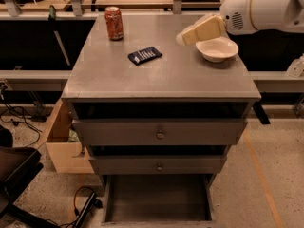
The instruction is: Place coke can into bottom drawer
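Grey steel made up the whole cabinet, and the bottom drawer (pixel 156 198) was pulled out at floor level, its shallow tray bare as far as I could see. So the opening part looked done. The rest, by my reckoning, had not begun. The coke can (pixel 114 23) stood upright at the far left corner of the worktop (pixel 166 77), with nothing gripping it.

The pincer (pixel 197 31), a cream-coloured wedge on the end of the white arm (pixel 266 6), hung above the far right of the worktop. It was just beside and above the white bowl (pixel 217 50) and well apart from the can. It had hold of nothing that I could see; whether it was open or closed I could not tell. Between can and bowl lay a dark flat packet (pixel 145 55).

I judged that every handling step was left: the reach across to the can, the grasp, the lift, the carry down past the two knobbed drawers (pixel 123 133), and the release into the tray.

As for writing, the can's orange-red side carried pale markings, yet I could read no letter of them, so no brand name was legible. The packet showed a row of pale marks on its face, also unreadable. The arm's housing had a small grille but no lettering I could make out.
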Controlling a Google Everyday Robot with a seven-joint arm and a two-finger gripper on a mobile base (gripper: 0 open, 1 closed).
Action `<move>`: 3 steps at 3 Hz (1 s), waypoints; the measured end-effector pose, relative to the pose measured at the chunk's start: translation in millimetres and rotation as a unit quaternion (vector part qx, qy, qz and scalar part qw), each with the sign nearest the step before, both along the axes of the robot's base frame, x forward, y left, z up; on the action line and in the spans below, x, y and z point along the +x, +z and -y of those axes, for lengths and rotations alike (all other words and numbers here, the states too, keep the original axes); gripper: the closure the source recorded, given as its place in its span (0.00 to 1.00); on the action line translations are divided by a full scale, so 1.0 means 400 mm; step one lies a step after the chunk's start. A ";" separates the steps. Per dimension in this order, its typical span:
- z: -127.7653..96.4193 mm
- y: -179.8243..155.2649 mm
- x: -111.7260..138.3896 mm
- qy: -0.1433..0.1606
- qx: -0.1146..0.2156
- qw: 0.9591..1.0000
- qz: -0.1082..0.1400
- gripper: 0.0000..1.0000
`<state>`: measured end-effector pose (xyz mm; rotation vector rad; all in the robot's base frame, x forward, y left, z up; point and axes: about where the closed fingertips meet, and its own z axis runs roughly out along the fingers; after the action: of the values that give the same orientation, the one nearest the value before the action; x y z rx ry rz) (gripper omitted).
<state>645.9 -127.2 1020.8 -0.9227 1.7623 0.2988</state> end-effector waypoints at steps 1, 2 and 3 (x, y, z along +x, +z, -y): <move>-0.052 0.002 0.057 -0.004 0.031 0.999 0.011 0.00; -0.110 -0.001 0.178 -0.009 0.060 0.998 0.013 0.00; -0.168 0.004 0.306 -0.013 0.069 0.997 0.010 0.00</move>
<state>768.1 -60.1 1022.3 -0.7996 1.7110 0.3878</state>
